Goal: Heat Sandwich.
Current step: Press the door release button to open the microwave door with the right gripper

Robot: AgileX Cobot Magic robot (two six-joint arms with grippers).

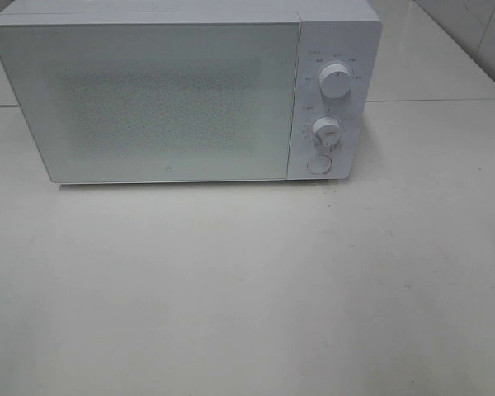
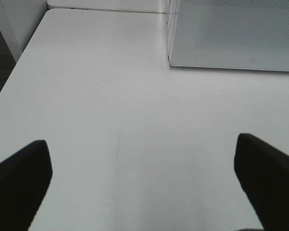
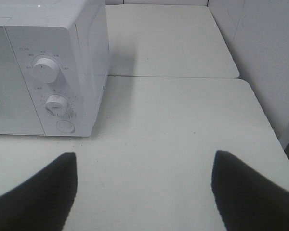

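Left wrist view gives you the left gripper [image 2: 142,142] with its two black fingers spread wide and nothing between them, hanging over bare tabletop. Your right gripper [image 3: 145,156] is parted much the same, also empty, over the table just in front of the control side of the white box-shaped microwave oven [image 1: 148,99].

The sandwich shows in no view. The oven's speckled glass door [image 1: 161,107] is shut and too clouded to tell whether anything sits behind it.

You are, by my reading, moving your right arm, with both arms drawn back, and neither hand has work in it. The next move likely falls to your right arm: the round white push button [image 1: 318,163] under the two white dials [image 1: 336,83] looks like the door release. It is small and sits low on the panel, so you need one fingertip squarely on it.

Around you, the matte off-white table [image 1: 247,297] is smooth, a second table [image 3: 168,38] butts against it behind, and a pale wall [image 3: 265,53] closes the right side.
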